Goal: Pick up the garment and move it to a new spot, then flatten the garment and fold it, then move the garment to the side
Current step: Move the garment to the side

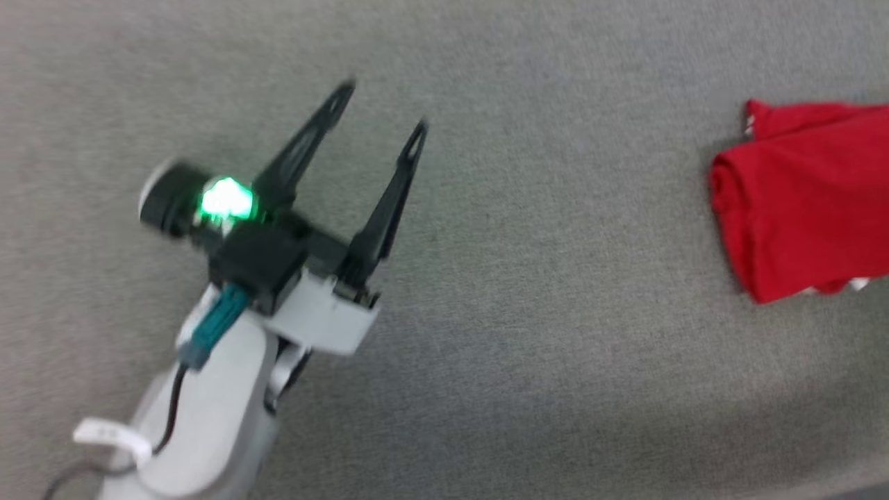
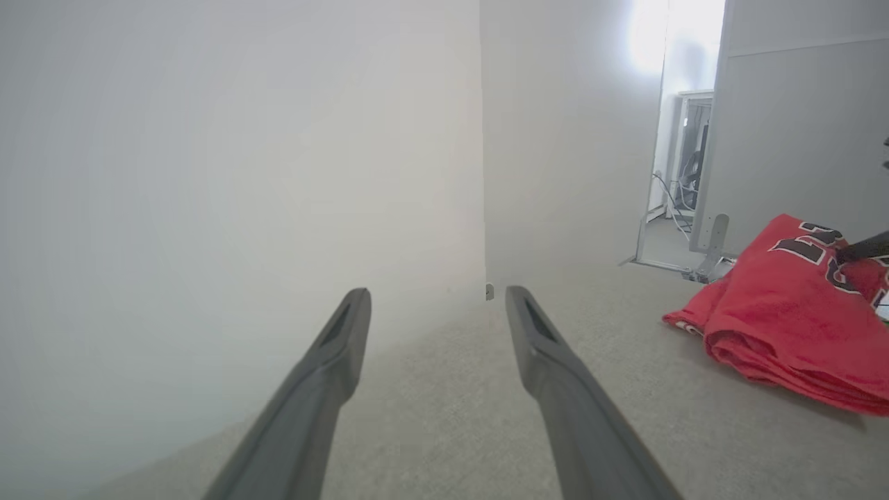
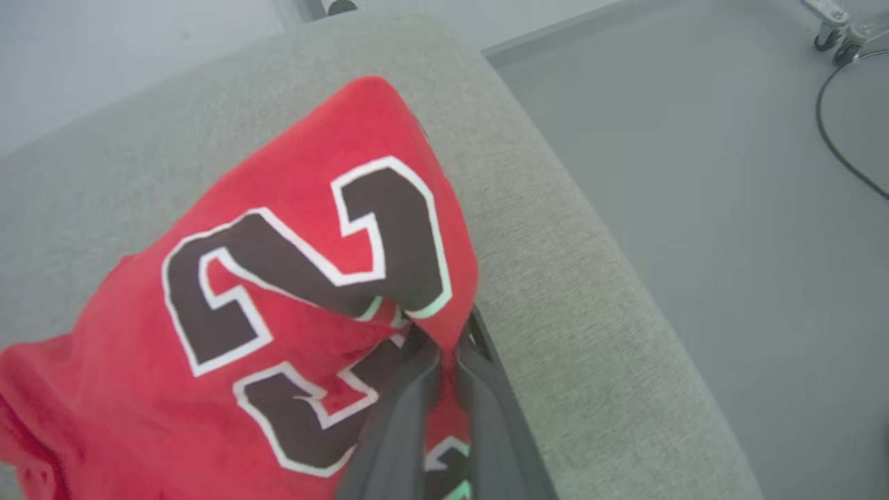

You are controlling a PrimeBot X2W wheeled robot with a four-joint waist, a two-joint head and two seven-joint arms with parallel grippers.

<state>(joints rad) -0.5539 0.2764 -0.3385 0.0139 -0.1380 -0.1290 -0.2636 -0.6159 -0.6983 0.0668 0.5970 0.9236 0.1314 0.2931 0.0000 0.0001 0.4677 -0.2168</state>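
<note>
While bunched at the right of the grey padded top [image 1: 486, 292], soft, light, floppy garment [image 1: 799, 201], best pinched at a thick fold. Right fingers [image 3: 486, 417] squeezed tight on red cloth by the number 23. Left fingers [image 1: 385, 208] spread wide, holding nothing. Number side up; long way cut off, cannot tell.

The garment [image 3: 104, 417] is red with black, white-outlined numerals, the fabric surface [image 1: 555, 361] is flecked grey, and the left gripper [image 1: 383, 107] has black fingers [image 1: 390, 198] and, blurred, seemingly a green light [image 1: 226, 199].

Grey fabric surface [image 1: 528, 361], perhaps padded, bearing garment [image 1: 806, 201]
</note>
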